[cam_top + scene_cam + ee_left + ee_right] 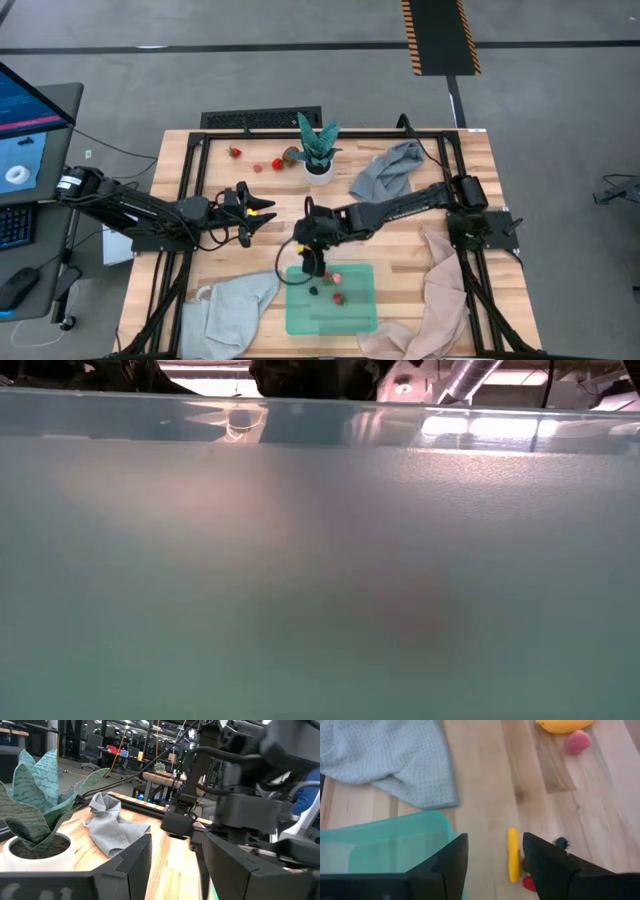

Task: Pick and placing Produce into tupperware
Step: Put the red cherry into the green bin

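Observation:
The mint-green tupperware (pixel 350 318) stands near the table's front edge, with two red strawberries (pixel 338 279) and dark berries (pixel 313 290) inside. My right gripper (pixel 312 262) hangs open above its far left corner. Through the finger gap, the right wrist view shows a small yellow banana (pixel 512 854) lying on the wood, with a dark berry (pixel 561 841) and a red piece (pixel 529 882) beside it. My left gripper (pixel 255 210) stands open and level at mid-left, with nothing between its fingers (pixel 135 865). A yellow-orange piece (pixel 562 724) and a pink piece (pixel 577 741) lie near it.
A potted plant (pixel 318 150) stands at the far middle, with strawberries (pixel 235 152) and a brown piece (pixel 290 155) to its left. A grey cloth (pixel 390 170) lies far right, a pinkish one (pixel 430 300) near right, a grey-green one (pixel 235 305) near left. The tupperware wall (pixel 320 560) fills the low view.

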